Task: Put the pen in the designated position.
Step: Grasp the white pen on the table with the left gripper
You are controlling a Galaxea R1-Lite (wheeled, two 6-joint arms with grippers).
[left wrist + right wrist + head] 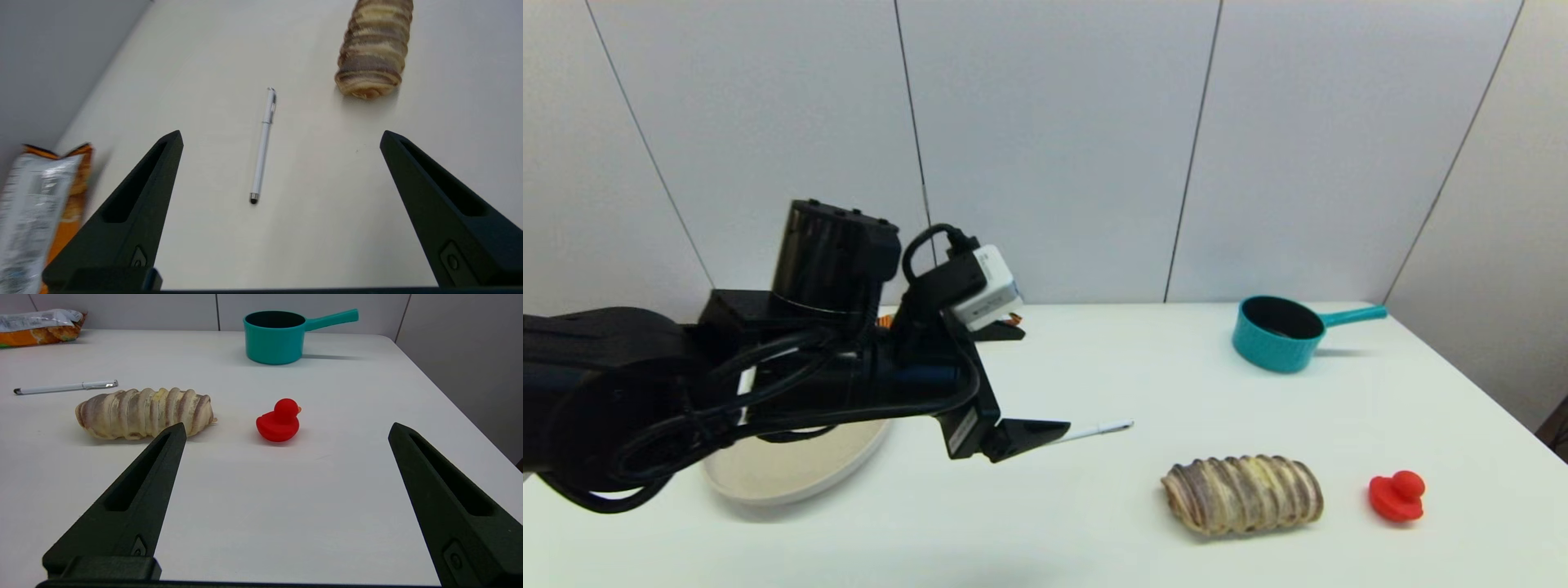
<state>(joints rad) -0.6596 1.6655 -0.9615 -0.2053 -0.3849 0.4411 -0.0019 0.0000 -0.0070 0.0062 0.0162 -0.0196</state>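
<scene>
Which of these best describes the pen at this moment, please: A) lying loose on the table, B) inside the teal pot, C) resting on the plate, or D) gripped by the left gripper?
A: the pen lies flat on the table, untouched, ahead of the open left gripper.

The pen (263,143) is seen lying flat on the white tabletop (310,228), not held by anything. It is slim and white, with a dark tip at one end and a small clip near the other end. No mark or outline is seen around it.
</scene>
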